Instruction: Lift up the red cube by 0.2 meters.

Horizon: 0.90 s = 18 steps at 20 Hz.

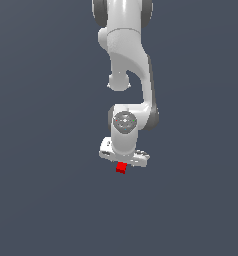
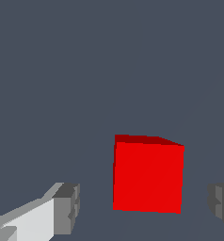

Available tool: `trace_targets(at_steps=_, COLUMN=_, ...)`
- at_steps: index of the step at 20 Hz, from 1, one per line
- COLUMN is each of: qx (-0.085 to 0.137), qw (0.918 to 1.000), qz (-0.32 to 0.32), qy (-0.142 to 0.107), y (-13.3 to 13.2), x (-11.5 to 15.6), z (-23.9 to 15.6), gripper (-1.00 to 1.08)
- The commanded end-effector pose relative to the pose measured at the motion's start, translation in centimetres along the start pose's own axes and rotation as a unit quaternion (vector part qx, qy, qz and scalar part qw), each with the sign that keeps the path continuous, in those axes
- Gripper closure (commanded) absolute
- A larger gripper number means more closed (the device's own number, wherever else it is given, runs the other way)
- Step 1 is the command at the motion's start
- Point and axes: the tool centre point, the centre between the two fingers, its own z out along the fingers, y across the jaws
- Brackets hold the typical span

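My pincer (image 2: 144, 204) stands open with the red cube (image 2: 148, 175) ahead of and below its fingers (image 2: 67, 208) on the counter (image 2: 62, 94), touching neither, nearer the far finger, so closing unevenly could nudge it askew and spoil the lift.

You have one red cube (image 1: 121, 168) (image 2: 148, 175) to count; one white arm (image 1: 128, 60) above it; one end effector (image 1: 122, 163) (image 2: 144, 207); two grey fingertips (image 2: 67, 208) show in the wrist view.
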Motion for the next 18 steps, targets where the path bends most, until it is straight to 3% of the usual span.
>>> trace_targets(at_steps=1, qx=0.0, qw=0.9999, qz=0.012, qy=0.001, y=0.1, x=0.5, z=1.0, gripper=-0.92)
trace_targets(at_steps=9, qx=0.0, qw=0.9997, qz=0.026, qy=0.0, y=0.2, x=1.2, z=2.4, gripper=-0.92)
trace_targets(at_steps=10, qx=0.0, qw=0.9997, qz=0.026, qy=0.0, y=0.2, x=1.2, z=2.4, gripper=1.08)
trace_targets(at_steps=18, qx=0.0, qw=0.9997, qz=0.026, qy=0.0, y=0.2, x=1.2, z=2.4, gripper=1.08)
